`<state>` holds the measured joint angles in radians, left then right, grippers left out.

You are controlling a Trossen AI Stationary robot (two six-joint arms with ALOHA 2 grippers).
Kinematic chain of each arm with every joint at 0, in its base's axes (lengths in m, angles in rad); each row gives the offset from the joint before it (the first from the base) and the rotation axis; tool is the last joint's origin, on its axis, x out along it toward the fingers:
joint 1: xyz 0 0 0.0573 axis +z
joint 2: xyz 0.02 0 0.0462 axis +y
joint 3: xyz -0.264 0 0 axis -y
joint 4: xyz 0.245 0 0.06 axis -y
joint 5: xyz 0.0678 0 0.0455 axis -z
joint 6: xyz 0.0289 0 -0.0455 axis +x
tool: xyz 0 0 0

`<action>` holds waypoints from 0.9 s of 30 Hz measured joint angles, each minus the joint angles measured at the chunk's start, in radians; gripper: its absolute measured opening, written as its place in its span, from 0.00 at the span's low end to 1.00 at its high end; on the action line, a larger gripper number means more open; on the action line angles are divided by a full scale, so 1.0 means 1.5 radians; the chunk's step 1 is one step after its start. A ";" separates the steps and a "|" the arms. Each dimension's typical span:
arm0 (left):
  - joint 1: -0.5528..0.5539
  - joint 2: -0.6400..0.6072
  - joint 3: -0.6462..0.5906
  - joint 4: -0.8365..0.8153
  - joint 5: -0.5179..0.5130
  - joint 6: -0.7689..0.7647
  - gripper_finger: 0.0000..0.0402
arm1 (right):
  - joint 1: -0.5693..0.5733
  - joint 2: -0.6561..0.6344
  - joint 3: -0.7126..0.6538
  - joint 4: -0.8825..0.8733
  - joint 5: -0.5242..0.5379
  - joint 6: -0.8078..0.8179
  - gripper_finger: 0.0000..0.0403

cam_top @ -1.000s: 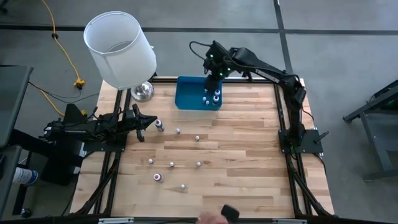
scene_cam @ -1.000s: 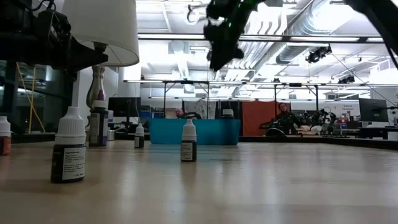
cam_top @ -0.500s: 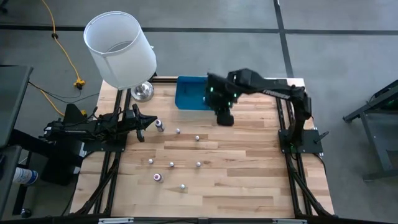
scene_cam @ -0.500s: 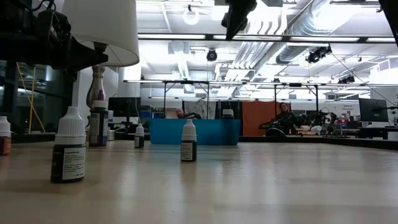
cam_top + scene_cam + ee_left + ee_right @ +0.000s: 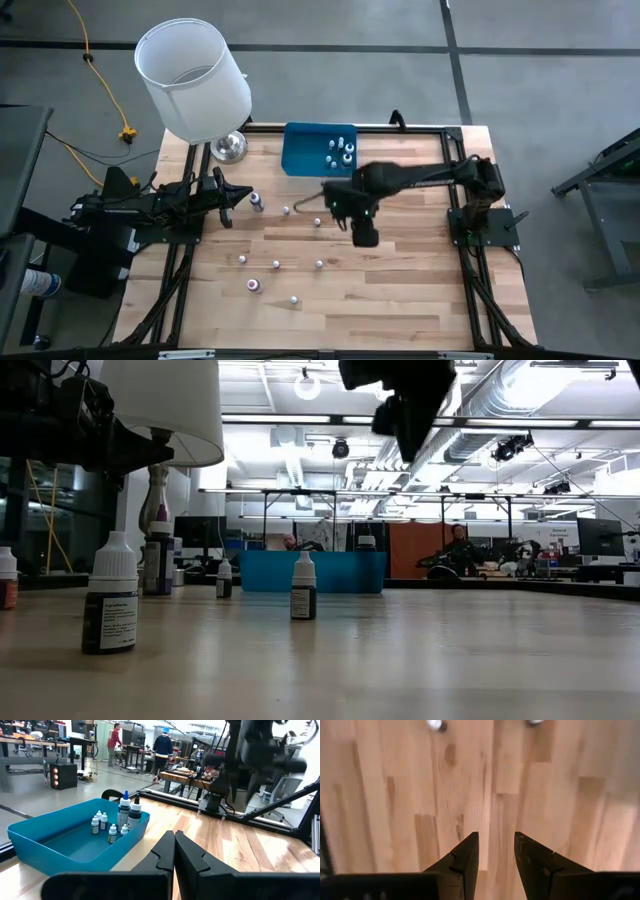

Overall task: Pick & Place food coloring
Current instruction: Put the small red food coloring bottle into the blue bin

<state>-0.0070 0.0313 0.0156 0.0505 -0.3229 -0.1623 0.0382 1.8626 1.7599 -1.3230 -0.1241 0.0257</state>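
Blue bin (image 5: 305,150) at twelve o'clock, several dropper bottles in it. Right gripper (image 5: 366,236): fingers parted, empty. I'd centre over the capped bottle (image 5: 319,264) at seven o'clock before descending. Left gripper (image 5: 236,196) closed, empty, parked.

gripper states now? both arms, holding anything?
Left gripper: closed, fingers together, holding nothing, parked at the table's left edge.
Right gripper: open, nothing between the fingers, above bare wood mid-table.

You see a worktop (image 5: 400,300) of pale, matt wooden planks, a glossy blue tray (image 5: 60,845), seemingly plastic, and a shiny metal lamp base (image 5: 229,147).
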 joint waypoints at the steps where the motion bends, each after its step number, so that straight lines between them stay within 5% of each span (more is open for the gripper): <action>1: 0.000 0.000 0.000 0.000 0.000 0.000 0.00 | 0.009 0.000 -0.025 0.023 0.000 -0.024 0.29; 11: 0.000 0.000 0.000 0.000 0.000 0.000 0.00 | 0.034 0.008 -0.178 0.309 0.012 -0.145 0.29; 22: 0.000 0.000 0.000 0.000 0.000 0.000 0.00 | -0.013 0.149 -0.015 0.286 0.085 -0.140 0.29; 27: 0.000 0.000 0.000 0.000 0.000 0.000 0.00 | -0.029 0.171 0.021 0.275 0.096 -0.140 0.37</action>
<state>-0.0071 0.0315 0.0156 0.0505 -0.3229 -0.1623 -0.0058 2.1186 1.7918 -0.9104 0.0193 -0.1841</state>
